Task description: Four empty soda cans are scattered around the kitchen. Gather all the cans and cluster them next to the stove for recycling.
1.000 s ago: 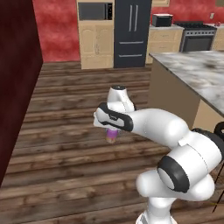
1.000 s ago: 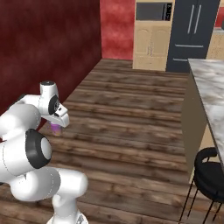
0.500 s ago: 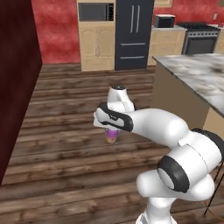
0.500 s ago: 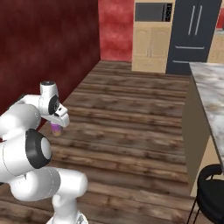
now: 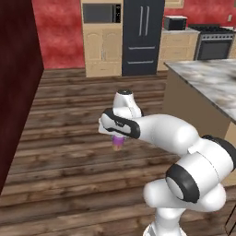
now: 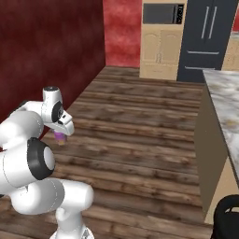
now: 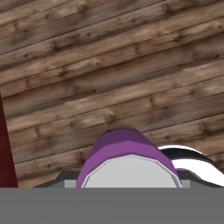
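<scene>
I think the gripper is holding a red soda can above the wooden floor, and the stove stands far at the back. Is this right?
Not quite: the soda can in the gripper is purple, not red, as the hand view shows. It is held above the wooden floor, and the stove stands far at the back.

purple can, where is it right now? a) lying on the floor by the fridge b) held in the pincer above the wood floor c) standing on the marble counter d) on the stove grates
b: the purple can hangs under the pincer with plank floor below it, and in the hand view its silver top sits right at the pincer over the boards.
</scene>
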{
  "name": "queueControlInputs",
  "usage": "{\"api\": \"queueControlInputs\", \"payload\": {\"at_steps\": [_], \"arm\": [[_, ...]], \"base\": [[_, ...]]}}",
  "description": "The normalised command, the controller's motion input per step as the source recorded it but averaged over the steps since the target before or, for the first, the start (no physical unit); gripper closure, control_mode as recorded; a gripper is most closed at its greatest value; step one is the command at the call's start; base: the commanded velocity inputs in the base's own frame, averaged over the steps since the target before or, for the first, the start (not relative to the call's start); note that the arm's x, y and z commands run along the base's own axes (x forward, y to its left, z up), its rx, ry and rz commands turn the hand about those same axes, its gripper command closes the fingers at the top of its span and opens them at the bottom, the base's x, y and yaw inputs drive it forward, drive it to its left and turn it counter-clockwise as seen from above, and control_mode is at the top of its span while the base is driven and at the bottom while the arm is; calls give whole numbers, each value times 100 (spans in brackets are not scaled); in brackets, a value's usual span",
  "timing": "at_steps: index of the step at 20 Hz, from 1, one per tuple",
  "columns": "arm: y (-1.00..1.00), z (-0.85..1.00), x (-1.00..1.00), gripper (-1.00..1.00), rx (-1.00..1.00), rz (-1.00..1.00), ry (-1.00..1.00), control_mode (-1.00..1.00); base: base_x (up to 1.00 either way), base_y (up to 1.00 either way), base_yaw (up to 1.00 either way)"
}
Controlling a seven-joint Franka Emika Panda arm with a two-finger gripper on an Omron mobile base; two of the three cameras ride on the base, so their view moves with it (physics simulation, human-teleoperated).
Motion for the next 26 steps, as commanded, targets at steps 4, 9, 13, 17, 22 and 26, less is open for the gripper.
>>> {"api": "queueControlInputs", "payload": {"at_steps": [4, 9, 13, 17, 22, 26], "arm": [[0, 0, 0, 100, 0, 0, 0, 100], [0, 0, 0, 100, 0, 0, 0, 100], [0, 0, 0, 100, 0, 0, 0, 100], [0, 0, 0, 100, 0, 0, 0, 100], [0, 0, 0, 100, 0, 0, 0, 100], [0, 0, 0, 100, 0, 0, 0, 100]], "base": [[54, -23, 0], [55, -25, 0], [55, -24, 0], [56, -24, 0], [54, -24, 0], [53, -24, 0]]}}
